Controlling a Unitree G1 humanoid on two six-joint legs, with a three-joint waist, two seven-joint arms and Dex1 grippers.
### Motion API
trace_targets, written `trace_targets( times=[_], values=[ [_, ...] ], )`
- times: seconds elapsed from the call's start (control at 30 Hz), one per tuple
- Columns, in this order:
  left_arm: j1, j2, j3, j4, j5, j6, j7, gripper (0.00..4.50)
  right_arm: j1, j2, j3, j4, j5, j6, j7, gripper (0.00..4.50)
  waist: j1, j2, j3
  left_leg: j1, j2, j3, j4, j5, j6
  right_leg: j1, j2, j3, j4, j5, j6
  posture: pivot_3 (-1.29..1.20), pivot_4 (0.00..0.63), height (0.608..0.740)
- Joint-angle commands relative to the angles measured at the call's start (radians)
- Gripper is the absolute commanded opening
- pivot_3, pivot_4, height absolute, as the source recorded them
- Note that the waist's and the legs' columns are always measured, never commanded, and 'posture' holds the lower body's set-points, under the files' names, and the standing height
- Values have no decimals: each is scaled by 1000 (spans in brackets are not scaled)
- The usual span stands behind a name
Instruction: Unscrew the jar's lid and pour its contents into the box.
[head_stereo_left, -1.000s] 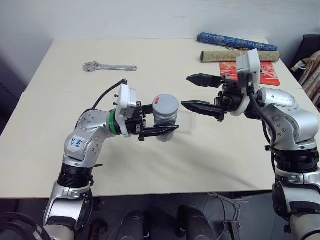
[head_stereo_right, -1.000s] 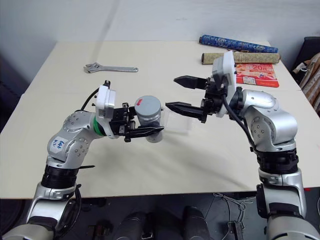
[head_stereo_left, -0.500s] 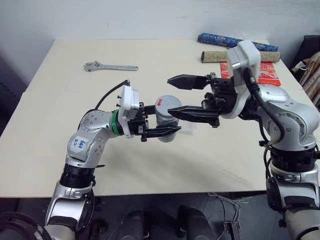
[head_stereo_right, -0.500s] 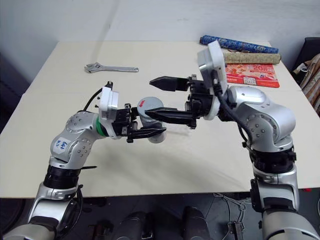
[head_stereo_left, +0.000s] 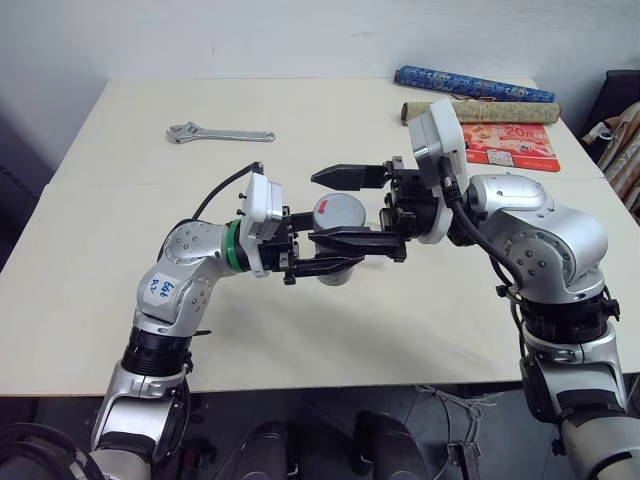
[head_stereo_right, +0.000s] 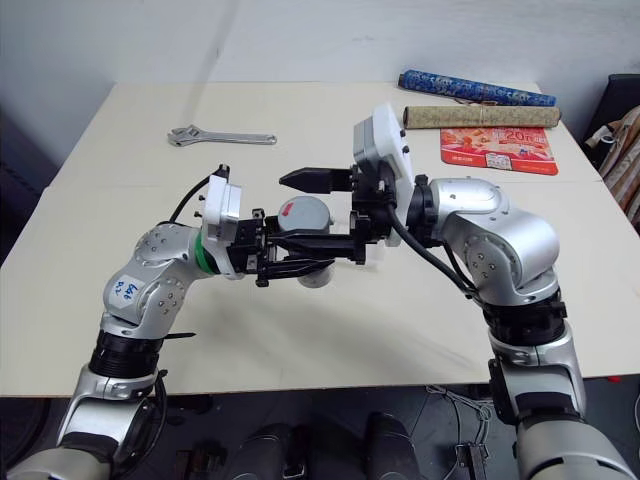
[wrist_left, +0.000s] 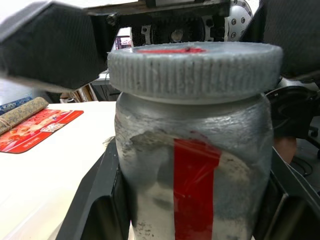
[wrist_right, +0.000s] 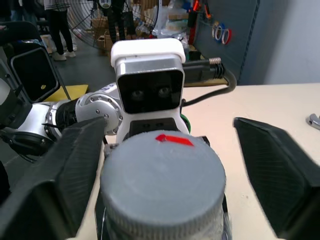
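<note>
A: Starting at the left side of the table (head_stereo_left: 120, 150). A wrench (head_stereo_left: 218, 133) lies near the far edge, untouched. Nearer us, the left gripper (head_stereo_left: 322, 250) is clamped around the body of the jar (wrist_left: 195, 175), holding it upright in the air above the tabletop, about mid-table.

B: Agreed. The lid (wrist_right: 162, 187) is on, red mark facing the left wrist. The jar's contents can't be made out through the silvery wall.

A: Moving right: the right gripper (head_stereo_right: 312, 210) has one finger on each side of the lid. From its own wrist view one finger looks against the rim, while the other stands a little apart. So not clenched on it yet, by my reading.

B: The step is seating that grip. I'd want both pads square on the ribbed edge, level with the cap, not below on the jar's shoulder, and the wrist axis lined up with the jar's axis before any twist. Off-centre, the cap will slip or the jar will rock in the left fingers.

A: And the box (head_stereo_left: 375, 240)?

B: Mostly hidden behind the two grippers; only a pale translucent edge shows. At the far right corner lie a red packet (head_stereo_left: 510, 147) and two rolls (head_stereo_left: 478, 98).
</note>
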Motion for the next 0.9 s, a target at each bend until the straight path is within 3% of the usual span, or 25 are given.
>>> trace_targets(
  times=[0.03, 0.07, 0.2, 0.3, 0.37, 0.47, 0.63, 0.73, 0.9],
  values=[
    [1, -1, 2, -29, -8, -7, 2, 2348, -13, 6, -24, -24, 11, -23, 10, 2791, 0, 0, 0, 0, 0, 0, 0, 0, 0, 0, 0, 0, 0, 0, 0, 0, 150, 740],
    [0, -1, 3, -28, -8, -7, 2, 2348, -12, 10, -27, -24, 18, -23, 14, 2535, 0, 0, 0, 0, 0, 0, 0, 0, 0, 0, 0, 0, 0, 0, 0, 0, 150, 740],
    [-2, 2, 5, -22, -5, -14, -1, 2348, -3, 51, -93, -6, 150, 64, -22, 2538, 0, 0, 0, 0, 0, 0, 0, 0, 0, 0, 0, 0, 0, 0, 0, 0, 150, 740],
    [-5, 14, 7, -1, 16, -49, -21, 2348, -18, 58, -242, 78, 467, 265, -145, 2538, 2, 0, 0, 0, 0, 0, 0, 0, 0, 0, 0, 0, 0, 0, 0, 0, 150, 740],
    [-7, 18, 14, 12, 19, -64, -28, 2348, -16, 42, -317, 134, 582, 319, -225, 2538, 2, 0, 0, 0, 0, -1, 0, 0, 0, 0, 0, 0, 1, 0, 0, 0, 150, 740],
    [-15, 27, 38, 40, 22, -92, -37, 2348, 78, -40, -366, 160, 434, 231, -225, 2538, 5, 0, 0, 0, 0, -1, 0, 0, 1, 1, -1, 0, 0, 0, 0, 0, 150, 740],
    [-36, 49, 65, 107, 46, -137, -32, 2348, 258, -151, -352, 271, 42, -164, -142, 2538, 3, 0, 0, 0, -2, 2, -1, -1, 1, 0, -1, 1, -2, 1, 1, 0, 150, 740],
    [-61, 66, 84, 164, 45, -113, -21, 2348, 386, -190, -359, 544, -191, -575, -35, 2538, 3, 0, 0, 0, -1, 2, -1, -1, 1, 0, 0, 1, -2, 1, 1, 0, 150, 740],
    [-114, 64, 111, 242, 35, -45, 32, 2348, 420, -185, -351, 897, -368, -940, -22, 2538, -2, 0, 0, 1, -1, 3, -1, 1, 2, 1, 0, 2, -2, 1, 2, 0, 150, 740]
  ],
)
